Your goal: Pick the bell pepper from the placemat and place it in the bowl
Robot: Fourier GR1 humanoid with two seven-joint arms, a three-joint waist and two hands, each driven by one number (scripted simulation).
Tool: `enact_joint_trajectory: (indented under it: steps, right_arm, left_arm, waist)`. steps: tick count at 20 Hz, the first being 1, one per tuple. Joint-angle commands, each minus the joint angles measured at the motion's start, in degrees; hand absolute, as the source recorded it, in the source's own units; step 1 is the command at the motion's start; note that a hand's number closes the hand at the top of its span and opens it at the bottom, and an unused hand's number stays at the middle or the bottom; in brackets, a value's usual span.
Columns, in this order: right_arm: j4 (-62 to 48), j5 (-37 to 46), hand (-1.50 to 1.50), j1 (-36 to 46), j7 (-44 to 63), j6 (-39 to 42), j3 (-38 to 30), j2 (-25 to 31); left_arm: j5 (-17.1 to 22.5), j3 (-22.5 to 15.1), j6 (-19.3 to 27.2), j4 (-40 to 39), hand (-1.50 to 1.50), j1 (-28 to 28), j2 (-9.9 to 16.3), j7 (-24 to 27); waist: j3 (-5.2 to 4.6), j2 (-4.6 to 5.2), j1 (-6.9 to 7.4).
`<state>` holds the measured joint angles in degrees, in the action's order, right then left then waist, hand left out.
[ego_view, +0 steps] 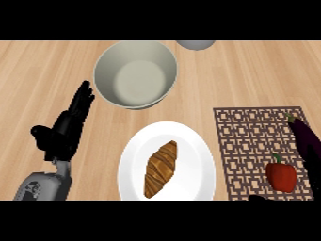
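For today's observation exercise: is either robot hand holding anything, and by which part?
Nothing is held. The left hand is open over bare counter; the right hand shows only partly beside the bell pepper.

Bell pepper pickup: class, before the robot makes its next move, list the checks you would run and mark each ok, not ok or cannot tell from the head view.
1. Bell pepper lies on the placemat, stem pointing away from the robot: ok.
2. Bowl holds nothing and stands upright at the far side: ok.
3. Right hand is near the pepper at the lower right; whether its fingers are open: cannot tell.
4. Eggplant lies close behind the pepper and could get bumped: not ok.
5. Plate with the croissant sits left of the placemat and in front of the bowl, so the carry should pass beside it: ok.
6. Left hand rests open, left of the plate, apart from everything: ok.
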<state>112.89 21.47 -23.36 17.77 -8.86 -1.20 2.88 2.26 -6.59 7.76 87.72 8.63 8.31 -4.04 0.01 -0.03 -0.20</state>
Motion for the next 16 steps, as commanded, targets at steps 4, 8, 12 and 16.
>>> enact_joint_trajectory:
  steps: [4, 8, 12, 16]
  right_arm:
    - [-4.2, 2.7, -1.5, 3.6, 3.2, 1.1, -3.6, 2.8]
    - [-11.7, 5.6, -1.5, 6.3, 1.2, -0.5, -5.3, 3.7]
    - [-10.2, 8.6, -1.5, 2.4, 1.2, 0.2, -1.9, 2.3]
    - [-11.0, 7.6, -1.5, 3.1, -0.6, -0.1, -1.1, 0.2]
  left_arm:
    - [-0.6, 1.3, -1.5, -2.9, 0.0, -0.4, -1.2, 2.2]
    - [0.1, 2.4, -2.6, -1.5, 0.0, -0.7, -0.7, 1.1]
    - [-3.9, -0.8, 0.7, 3.5, 0.0, -2.1, -3.4, -1.8]
    - [-2.5, 2.2, -2.0, -0.5, 0.0, 0.4, -3.3, -0.3]
  waist:
    - [-0.03, 0.07, 0.12]
    - [-0.02, 0.06, 0.21]
    - [-0.01, -0.01, 0.11]
    - [-0.02, 0.01, -0.02]
